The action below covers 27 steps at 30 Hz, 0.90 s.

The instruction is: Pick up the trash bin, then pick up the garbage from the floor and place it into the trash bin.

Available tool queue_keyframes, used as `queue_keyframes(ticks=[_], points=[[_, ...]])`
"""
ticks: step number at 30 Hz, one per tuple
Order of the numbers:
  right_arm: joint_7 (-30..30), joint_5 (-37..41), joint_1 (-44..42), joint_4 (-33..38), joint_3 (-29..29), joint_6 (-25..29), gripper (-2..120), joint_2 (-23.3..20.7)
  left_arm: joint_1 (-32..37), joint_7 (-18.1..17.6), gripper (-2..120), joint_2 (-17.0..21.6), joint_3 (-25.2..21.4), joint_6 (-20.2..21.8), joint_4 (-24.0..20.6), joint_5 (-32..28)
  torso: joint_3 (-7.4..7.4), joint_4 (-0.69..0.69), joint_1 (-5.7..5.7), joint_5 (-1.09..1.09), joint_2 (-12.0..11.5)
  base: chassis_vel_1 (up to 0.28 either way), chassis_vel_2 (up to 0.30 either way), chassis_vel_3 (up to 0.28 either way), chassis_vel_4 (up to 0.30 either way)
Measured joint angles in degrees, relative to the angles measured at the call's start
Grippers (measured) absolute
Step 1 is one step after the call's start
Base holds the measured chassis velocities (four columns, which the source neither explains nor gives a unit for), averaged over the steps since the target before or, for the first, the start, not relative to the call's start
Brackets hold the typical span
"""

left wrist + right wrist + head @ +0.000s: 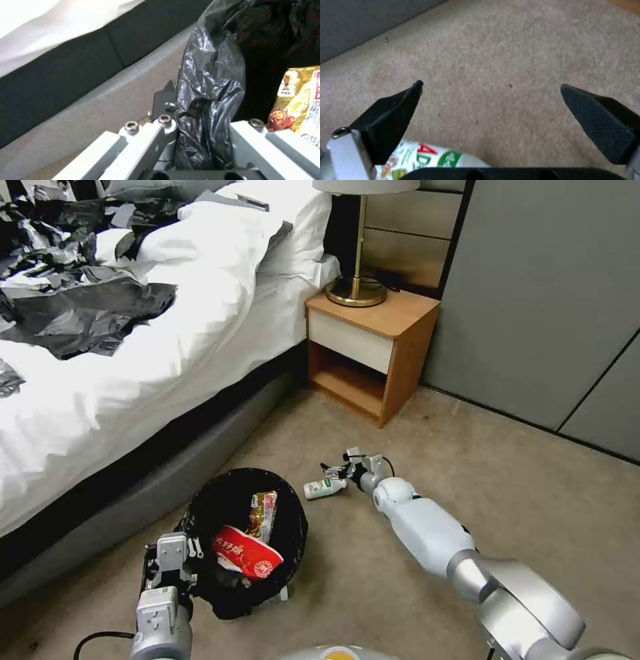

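A bed point(133, 333) with rumpled white linen and crumpled black plastic sheets point(73, 293) takes up the robot's left side, and a wooden nightstand point(373, 347) carrying a brass lamp point(357, 287) stands beyond it on the beige carpet point(507, 493). The trash bin point(243, 540) sits just beside the bed base, its black liner point(206, 82) folded over the rim, with a red wrapper point(247, 557) and a gold snack packet point(262, 513) already inside. The left gripper point(170, 567) is at the bin's near rim, its jaws clenched on the rim and liner. The right gripper point(337, 470) is low over the carpet with jaws spread wide, right at the small green-labelled bottle point(325, 488), which lies on its side near the bin. That bottle looks light, stiff and smooth, so it may roll or slip; across the middle of its body seems the surest place to pinch. In the right wrist view most of the bottle point(430, 160) is cut off behind one jaw, and its label print is hard to read. The bin's white wall is hidden under the liner.
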Motion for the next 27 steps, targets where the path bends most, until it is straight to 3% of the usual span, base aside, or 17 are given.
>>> queue_keyframes(ticks=[19,27], points=[[-0.54,-2.60,-1.65,0.86,0.49,1.57,100,-0.14,-0.28,0.02,3,0.53,0.11,0.16,0.52,-0.20,0.00,0.00,-0.01,0.00,0.00,0.000,0.000,0.000,0.000],[-0.59,-3.74,-2.24,1.13,0.20,3.75,100,-0.31,-0.34,0.02,3,0.58,0.15,0.24,0.63,-0.23,0.01,-0.01,0.00,0.00,0.00,-0.086,0.069,0.072,-0.081]])
